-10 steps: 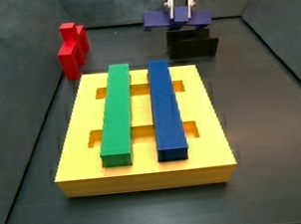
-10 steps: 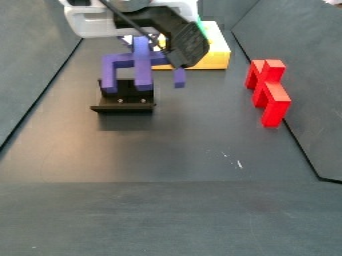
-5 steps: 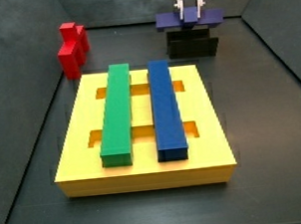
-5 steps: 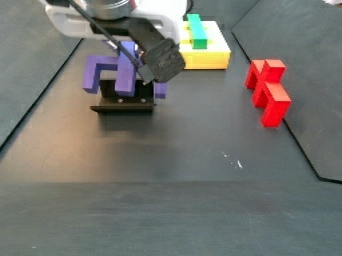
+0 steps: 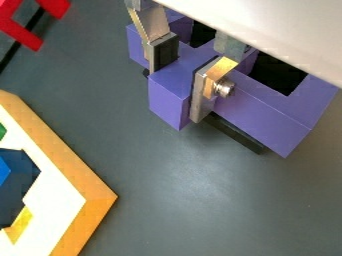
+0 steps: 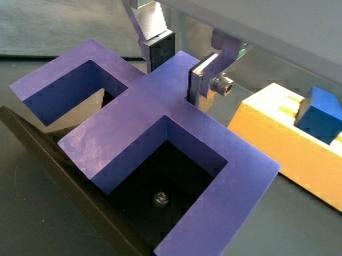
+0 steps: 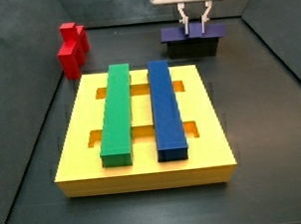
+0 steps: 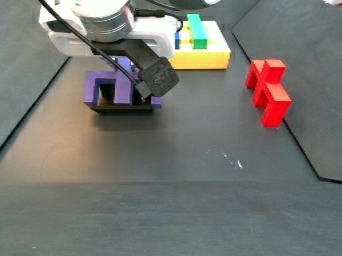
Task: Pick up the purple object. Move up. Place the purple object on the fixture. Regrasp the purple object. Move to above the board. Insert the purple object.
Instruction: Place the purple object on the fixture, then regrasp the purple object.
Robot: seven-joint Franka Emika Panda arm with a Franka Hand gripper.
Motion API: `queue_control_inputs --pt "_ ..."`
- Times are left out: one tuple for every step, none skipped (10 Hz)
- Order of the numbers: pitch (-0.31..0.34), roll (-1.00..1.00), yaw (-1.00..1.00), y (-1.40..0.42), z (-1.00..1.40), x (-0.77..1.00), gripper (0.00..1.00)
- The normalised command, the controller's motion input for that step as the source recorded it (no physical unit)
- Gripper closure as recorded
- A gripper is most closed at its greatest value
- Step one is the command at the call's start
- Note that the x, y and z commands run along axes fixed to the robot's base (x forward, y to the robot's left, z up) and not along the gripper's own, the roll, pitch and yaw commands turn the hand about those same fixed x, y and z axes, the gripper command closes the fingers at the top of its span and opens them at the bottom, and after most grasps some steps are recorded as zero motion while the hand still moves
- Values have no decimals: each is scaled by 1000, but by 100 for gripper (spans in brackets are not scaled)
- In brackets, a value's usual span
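Note:
The purple object (image 5: 267,110) (image 6: 134,130) rests in the black fixture (image 7: 194,48) (image 8: 120,107) at the far end of the floor. Both side views show the purple object (image 7: 193,32) (image 8: 104,88) seated low in that holder. My gripper (image 5: 185,80) (image 6: 181,75) reaches down from above and is shut on the purple object's raised centre part, one finger on each side. In the side views the gripper (image 7: 193,27) (image 8: 138,77) hangs tilted over the fixture. The yellow board (image 7: 82,141) (image 8: 201,58) lies apart from it, bearing a green bar (image 7: 115,107) and a blue bar (image 7: 166,102).
A red stepped block (image 7: 71,50) (image 8: 267,90) stands on the floor beside the board's far corner. Grey walls close in the dark floor on all sides. The board's corner (image 5: 67,190) (image 6: 267,130) shows close to the fixture in both wrist views.
The gripper has come down with the purple object, which hung above the fixture a second ago and now sits in it.

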Motion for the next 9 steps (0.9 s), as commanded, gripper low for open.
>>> queue_control_inputs --pt "97 -46 109 103 -274 9 100" --pt "120 -83 0 0 -163 0 100" --pt "0 -97 0 0 -31 0 100" --pt "0 0 0 0 0 0 100" --pt "0 0 0 0 0 0 0" --pt "-6 697 11 -174 197 -49 0" --pt "0 954 34 -177 289 -49 0" --pt "-3 1000 43 -203 251 -74 0" --pt "-17 1000 69 -226 234 -14 0"
